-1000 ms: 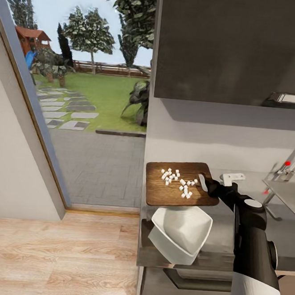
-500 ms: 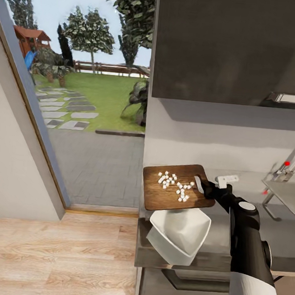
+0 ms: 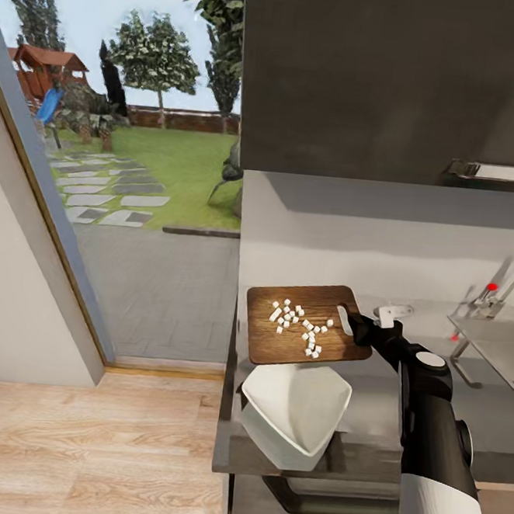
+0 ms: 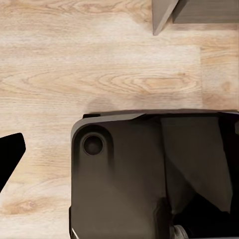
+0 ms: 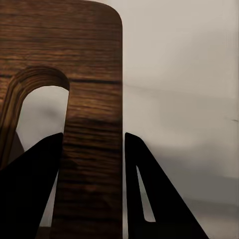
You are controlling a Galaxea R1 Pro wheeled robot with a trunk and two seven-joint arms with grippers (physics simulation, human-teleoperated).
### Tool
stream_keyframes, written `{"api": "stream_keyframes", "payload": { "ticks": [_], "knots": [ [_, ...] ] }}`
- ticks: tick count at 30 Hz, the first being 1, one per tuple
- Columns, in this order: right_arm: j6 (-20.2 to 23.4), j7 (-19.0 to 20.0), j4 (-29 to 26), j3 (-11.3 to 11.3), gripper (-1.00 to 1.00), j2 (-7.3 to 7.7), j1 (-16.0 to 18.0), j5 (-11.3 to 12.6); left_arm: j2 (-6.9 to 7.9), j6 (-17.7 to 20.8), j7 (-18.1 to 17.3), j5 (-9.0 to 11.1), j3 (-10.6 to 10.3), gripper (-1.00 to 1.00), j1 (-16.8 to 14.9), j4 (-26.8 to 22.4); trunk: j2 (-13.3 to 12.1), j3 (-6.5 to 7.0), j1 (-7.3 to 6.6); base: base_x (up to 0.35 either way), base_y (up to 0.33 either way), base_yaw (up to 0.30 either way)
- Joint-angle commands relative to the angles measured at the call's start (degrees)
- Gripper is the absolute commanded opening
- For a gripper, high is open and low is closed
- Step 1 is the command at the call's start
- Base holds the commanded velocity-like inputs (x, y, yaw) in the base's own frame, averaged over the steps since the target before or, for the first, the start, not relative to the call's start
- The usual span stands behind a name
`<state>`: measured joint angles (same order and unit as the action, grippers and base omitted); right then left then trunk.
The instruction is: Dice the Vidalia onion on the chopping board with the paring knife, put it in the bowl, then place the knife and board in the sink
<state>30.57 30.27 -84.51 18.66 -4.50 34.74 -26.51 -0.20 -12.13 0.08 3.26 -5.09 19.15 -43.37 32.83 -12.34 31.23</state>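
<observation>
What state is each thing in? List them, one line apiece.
chopping board: lifted above the bowl, gripped at its handle end, tilted a little toward the bowl.
diced onion: loose white cubes lying on the board, none in the bowl.
bowl: empty, sitting tilted at the countertop edge.
right hand: shut on the board; fingers either side of the strip beside the handle slot.

I find no readable text, labels, brands or numbers anywhere here: the chopping board [image 3: 306, 324], the bowl [image 3: 296, 412] and the countertop [image 3: 370, 392] carry no writing I can make out.
</observation>
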Motion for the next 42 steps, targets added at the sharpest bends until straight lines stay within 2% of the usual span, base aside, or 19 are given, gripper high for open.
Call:
{"api": "stream_keyframes", "payload": {
  "ticks": [1,11,18,25,31,33,36,42],
  "knots": [
    [0.1,0.6,0.0,0.1,-1.0,-0.08,0.1,-0.6,0.02,-0.1,0.0,0.3,-0.1,1.0,0.0,-0.1,0.1,-0.08,0.02,0.001,-0.002,0.0],
    [-1.8,0.6,1.6,0.1,-1.0,-0.07,0.1,-0.5,0.02,-0.1,0.0,0.3,-0.1,1.0,0.0,0.0,0.1,-0.08,0.02,-0.04,0.0,0.0],
    [-3.4,0.6,1.8,0.1,-1.0,-0.05,0.1,1.4,-0.04,-0.1,0.0,0.4,-0.1,1.0,0.0,0.0,0.1,-0.08,0.02,-0.001,0.0,0.0],
    [-6.4,0.6,1.9,0.1,-1.0,-0.11,0.0,1.7,-0.07,-0.1,0.0,0.4,-0.2,1.0,0.0,0.3,0.1,-0.08,0.02,0.0,0.0,0.0],
    [-7.3,0.7,1.9,0.1,-1.0,-0.15,0.0,1.8,-0.07,-0.1,0.0,0.3,-0.2,1.0,0.0,0.3,0.1,-0.08,0.02,0.0,0.0,0.0],
    [-7.5,0.6,2.2,0.1,-1.0,-0.15,0.0,2.8,-0.07,-0.1,0.0,0.3,-0.2,1.0,0.0,0.3,0.1,-0.08,0.02,0.0,0.0,0.0],
    [-8.2,0.6,3.4,0.2,-1.0,-0.03,0.0,6.1,-0.07,-0.1,0.0,0.3,-0.2,1.0,0.0,0.2,0.1,-0.08,0.02,0.0,0.0,0.0],
    [-8.6,0.6,3.9,0.2,-1.0,0.06,0.0,7.4,-0.07,-0.1,0.0,0.3,-0.2,1.0,0.0,0.3,0.1,-0.08,0.02,0.0,0.0,0.0]
  ]
}}
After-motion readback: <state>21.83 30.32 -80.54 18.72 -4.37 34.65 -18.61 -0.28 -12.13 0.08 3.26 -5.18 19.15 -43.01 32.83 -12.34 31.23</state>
